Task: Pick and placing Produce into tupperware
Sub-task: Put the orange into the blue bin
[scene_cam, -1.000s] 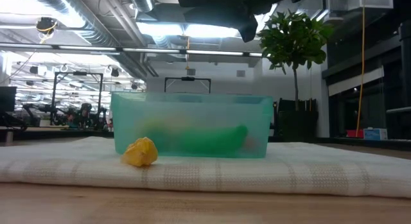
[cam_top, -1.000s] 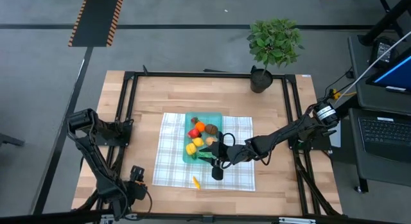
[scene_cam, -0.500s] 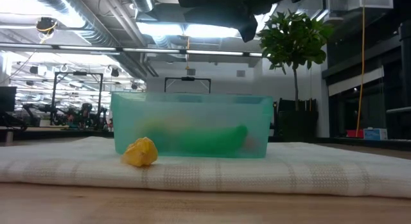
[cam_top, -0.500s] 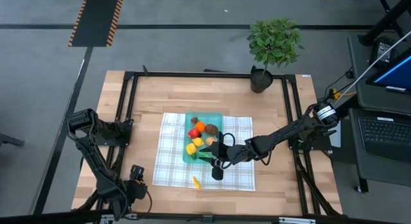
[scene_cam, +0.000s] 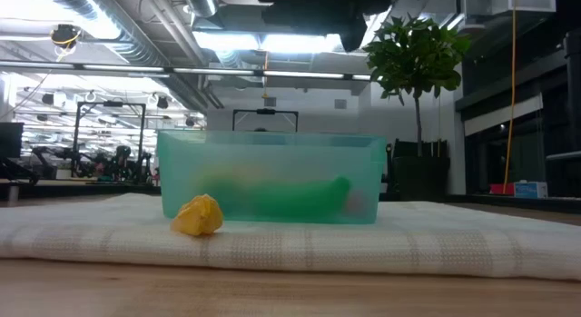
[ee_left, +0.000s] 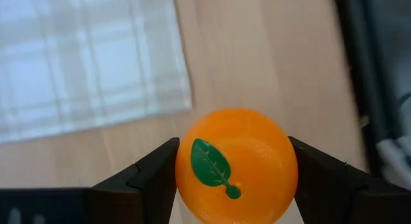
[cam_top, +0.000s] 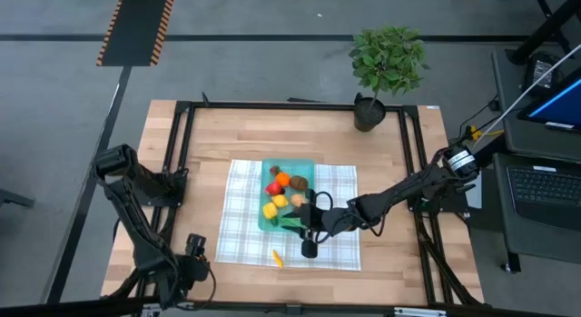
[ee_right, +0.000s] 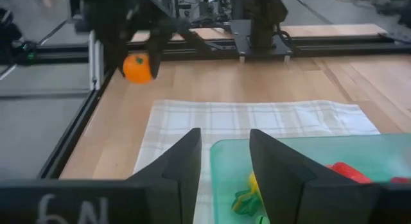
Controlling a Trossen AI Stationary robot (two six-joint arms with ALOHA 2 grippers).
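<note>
The teal tupperware point(cam_top: 287, 192) sits on a checked cloth and holds several produce pieces, red, orange, yellow, brown and green point(cam_top: 280, 194). Seen from the low view, the tupperware point(scene_cam: 272, 176) has a green piece point(scene_cam: 304, 195) inside. A yellow piece point(scene_cam: 200, 215) lies on the cloth in front of it, and shows from above as the yellow piece point(cam_top: 276, 257). My left gripper point(ee_left: 234, 176) is shut on an orange toy fruit over the table's near left part. My right gripper point(ee_right: 225, 172) hovers open over the tupperware's near right corner. My left gripper pinches the orange toy fruit point(ee_left: 237, 163) between its two fingers point(ee_left: 154, 176), one on each opposite side, its green leaf mark point(ee_left: 212, 167) facing the wrist camera. The fingers come from above, pointing down. In the right wrist view the fruit point(ee_right: 137, 67) hangs clear of the wood.
The checked cloth point(cam_top: 241, 217) covers the table's middle. A potted plant point(cam_top: 386, 67) stands at the far right. A black frame point(cam_top: 182, 144) runs along the table's sides. Bare wood point(ee_left: 270, 63) lies below my left gripper, beside the cloth's corner point(ee_left: 183, 102).
My left arm's upper joints have shifted slightly toward the table's far edge, while its gripper has stayed over the near left part. The tupperware and the produce have not moved.
</note>
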